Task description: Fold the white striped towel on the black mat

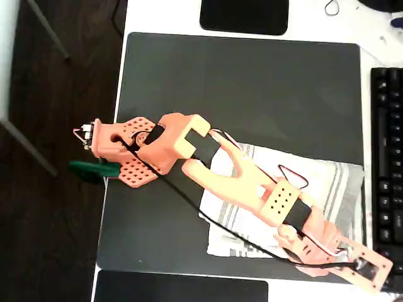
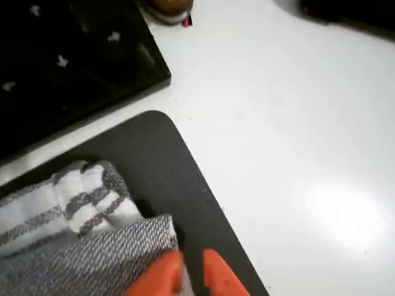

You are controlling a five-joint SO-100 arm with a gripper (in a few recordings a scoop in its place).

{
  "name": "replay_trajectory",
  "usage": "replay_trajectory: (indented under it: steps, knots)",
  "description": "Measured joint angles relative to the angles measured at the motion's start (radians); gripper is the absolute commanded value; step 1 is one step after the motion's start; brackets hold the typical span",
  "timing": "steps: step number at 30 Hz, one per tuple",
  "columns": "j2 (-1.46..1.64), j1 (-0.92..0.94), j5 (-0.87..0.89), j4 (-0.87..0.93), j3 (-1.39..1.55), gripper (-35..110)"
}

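One tool [image 2: 185, 277], one towel [image 2: 74, 209]

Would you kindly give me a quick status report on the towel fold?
Gripper at towel corner, fingers nearly together, grip unclear. White striped towel bunched on black mat, lower right. Keyboard close by.

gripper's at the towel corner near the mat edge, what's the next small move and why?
Probably close on the corner, then lift slightly. In the wrist view the gripper sits at the white striped towel's corner, its fingers nearly together with only a thin gap; whether cloth is pinched is unclear. Overhead, the towel lies wrinkled at the black mat's lower right, so a secure grip should come before any fold.
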Motion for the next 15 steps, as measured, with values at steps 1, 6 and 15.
replay_trajectory:
  steps: [1,6,15]
  knots:
    - [0.000,-0.006,0.009,-0.003,0.003,0]
    - [0.000,-0.034,0.052,-0.008,0.014,0]
    - [0.032,-0.037,0.074,0.017,0.014,17]
